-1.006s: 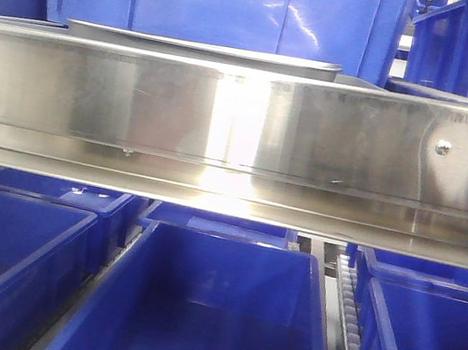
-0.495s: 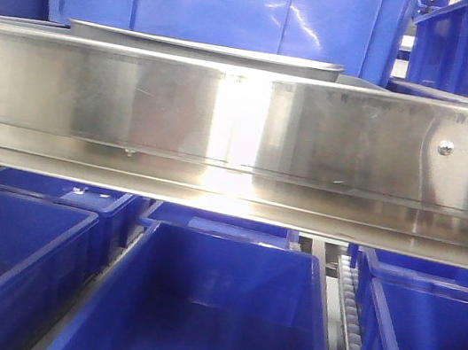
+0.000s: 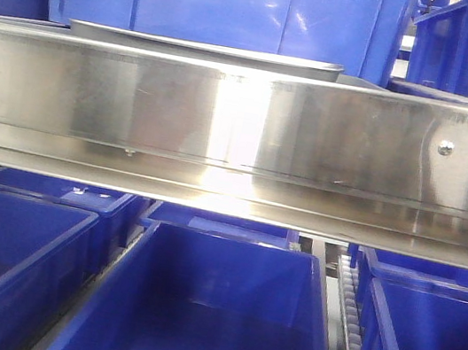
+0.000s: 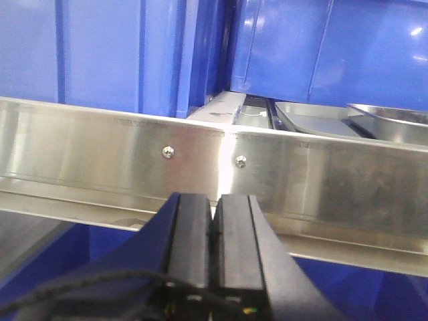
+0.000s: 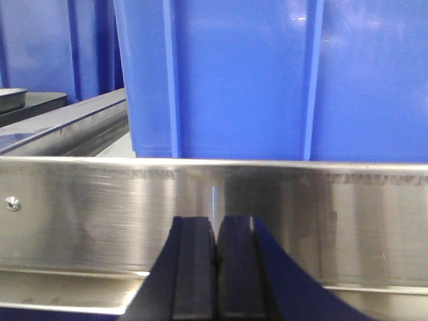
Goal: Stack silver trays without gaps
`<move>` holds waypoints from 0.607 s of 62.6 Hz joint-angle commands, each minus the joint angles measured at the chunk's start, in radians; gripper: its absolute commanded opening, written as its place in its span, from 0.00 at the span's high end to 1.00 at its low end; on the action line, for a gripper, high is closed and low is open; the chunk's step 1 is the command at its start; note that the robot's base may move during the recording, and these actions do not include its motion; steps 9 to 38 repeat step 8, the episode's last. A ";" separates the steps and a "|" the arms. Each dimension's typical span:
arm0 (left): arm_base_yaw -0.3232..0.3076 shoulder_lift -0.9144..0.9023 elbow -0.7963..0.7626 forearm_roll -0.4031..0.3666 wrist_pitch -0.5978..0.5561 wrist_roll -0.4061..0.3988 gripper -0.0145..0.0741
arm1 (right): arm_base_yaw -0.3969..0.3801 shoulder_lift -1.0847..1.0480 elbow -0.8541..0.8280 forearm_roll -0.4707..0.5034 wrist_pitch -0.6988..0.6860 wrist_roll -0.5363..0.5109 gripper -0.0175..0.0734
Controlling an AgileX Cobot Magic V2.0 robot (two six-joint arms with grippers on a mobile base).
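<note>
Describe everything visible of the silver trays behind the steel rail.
The silver trays are shiny stainless-steel pans with thin flared rims and rounded corners. The left wrist view shows two: one flat, empty and open, the second to its right, its rim higher and seemingly overlapping the first. They sit behind the brushed-steel rail, before blue bins. From the front, only a rim edge shows. Neither gripper touches them.

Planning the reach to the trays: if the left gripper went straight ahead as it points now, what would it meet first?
Probably the steel rail; the shut left gripper points at its face, below the trays.
</note>
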 commanded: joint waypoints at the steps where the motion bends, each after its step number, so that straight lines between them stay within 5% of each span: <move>1: -0.004 -0.035 -0.003 -0.008 -0.085 0.002 0.89 | -0.006 -0.019 0.001 0.005 -0.081 -0.011 0.79; 38: -0.004 -0.035 -0.003 -0.008 -0.085 0.002 0.89 | -0.006 -0.019 0.001 0.005 -0.081 -0.011 0.79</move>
